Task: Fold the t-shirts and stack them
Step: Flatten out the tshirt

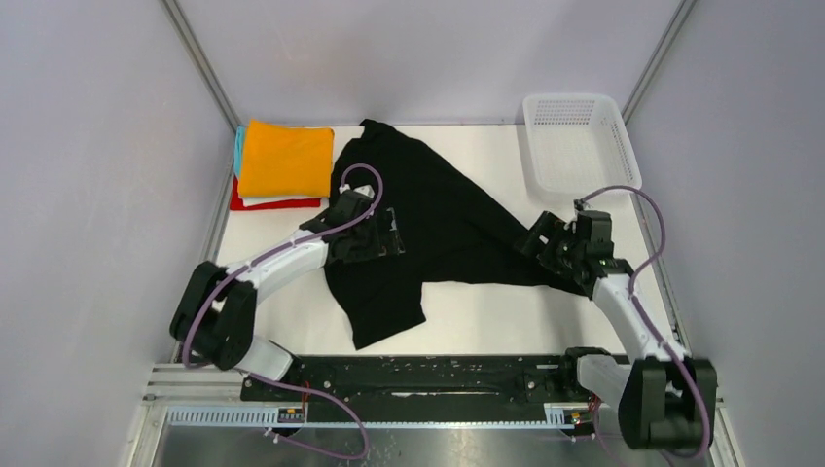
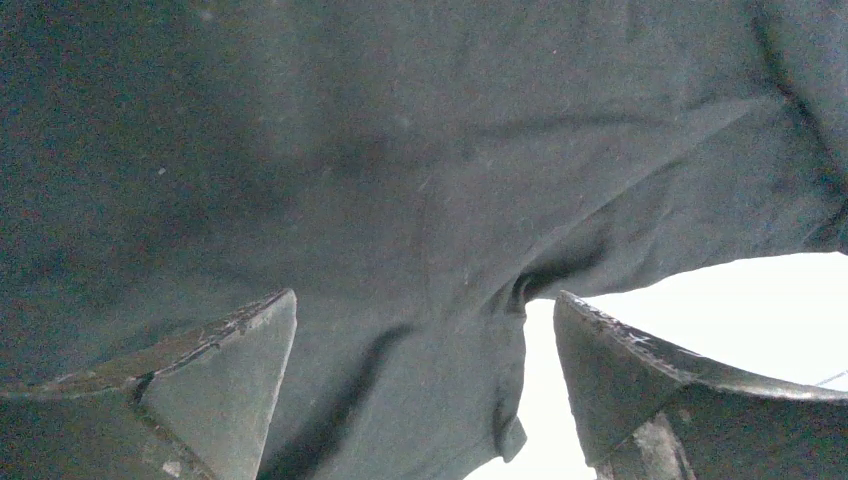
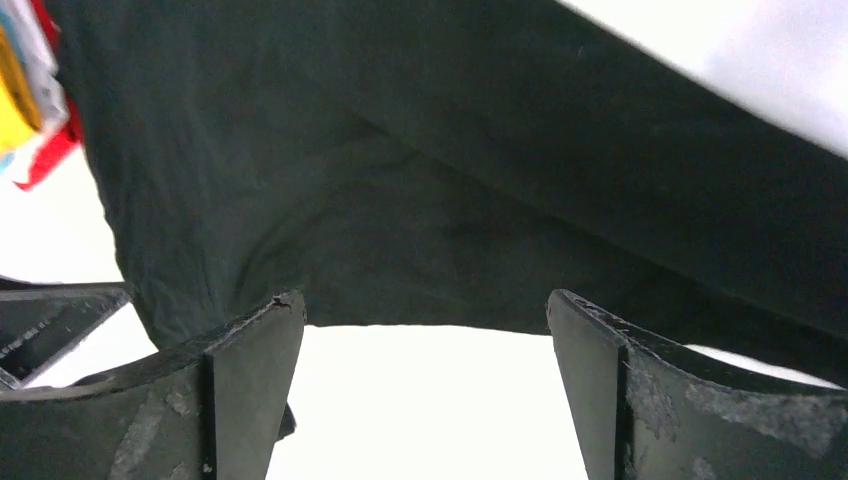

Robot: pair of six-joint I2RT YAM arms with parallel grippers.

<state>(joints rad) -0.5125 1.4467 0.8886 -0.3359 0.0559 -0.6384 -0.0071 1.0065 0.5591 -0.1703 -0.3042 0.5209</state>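
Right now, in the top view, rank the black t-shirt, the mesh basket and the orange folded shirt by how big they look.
1. black t-shirt, clearly the largest
2. white mesh basket
3. orange folded shirt, only a little smaller than the basket, so that pair is close

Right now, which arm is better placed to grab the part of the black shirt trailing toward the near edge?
Probably left. The left end effector, open, hovers over the black shirt beside that trailing part; the right end effector, also open, sits at the shirt's right tip, farther off.
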